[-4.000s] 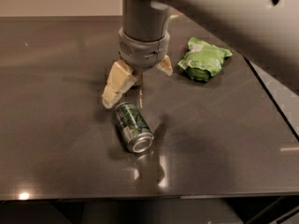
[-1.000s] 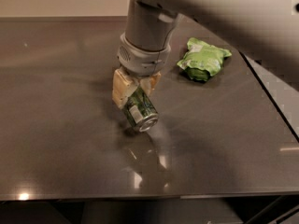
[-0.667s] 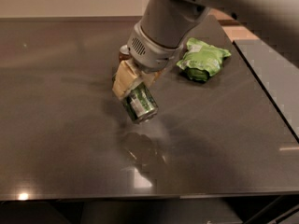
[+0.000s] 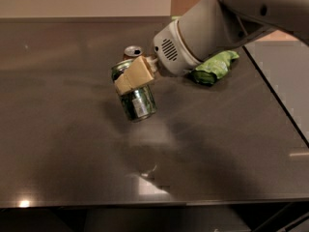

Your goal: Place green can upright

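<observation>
The green can has a dark green and white label and silver rims. It hangs above the dark table, nearly upright and tilted a little, its bottom rim clear of the surface. My gripper comes in from the upper right and is shut on the can's upper half. One tan finger lies across the can's front; the other finger is hidden behind it.
A brown-orange can stands just behind the held can, mostly hidden. A light green snack bag lies at the back right, partly behind my arm. The table's right edge runs diagonally at the right.
The can was lying on the table. My gripper closed on it, lifted it and turned it from lying toward upright. The arm has swung so that it now reaches in from the right.
</observation>
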You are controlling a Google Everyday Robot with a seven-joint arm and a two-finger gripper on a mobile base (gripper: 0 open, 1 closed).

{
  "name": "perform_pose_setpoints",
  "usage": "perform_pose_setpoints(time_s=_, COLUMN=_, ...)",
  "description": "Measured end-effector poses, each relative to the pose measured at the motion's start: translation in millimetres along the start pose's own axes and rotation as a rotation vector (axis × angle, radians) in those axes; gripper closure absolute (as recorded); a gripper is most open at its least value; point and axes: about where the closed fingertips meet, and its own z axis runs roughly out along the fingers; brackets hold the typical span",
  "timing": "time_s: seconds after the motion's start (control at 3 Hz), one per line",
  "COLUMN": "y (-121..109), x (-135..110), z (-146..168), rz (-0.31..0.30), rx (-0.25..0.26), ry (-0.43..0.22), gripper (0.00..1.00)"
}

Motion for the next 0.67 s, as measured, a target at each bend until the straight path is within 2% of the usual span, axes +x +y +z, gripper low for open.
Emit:
perform_pose_setpoints(time_s=0.33, y=7.4, x=3.3, z=-4.7, rz=-0.028, rx=-0.072, ry=-0.139, gripper=1.0)
perform_pose_setpoints(time_s=0.67, y=13.5, x=15.1, z=-6.8, rz=-0.057, rx=-0.109, ry=-0.267, gripper=1.0)
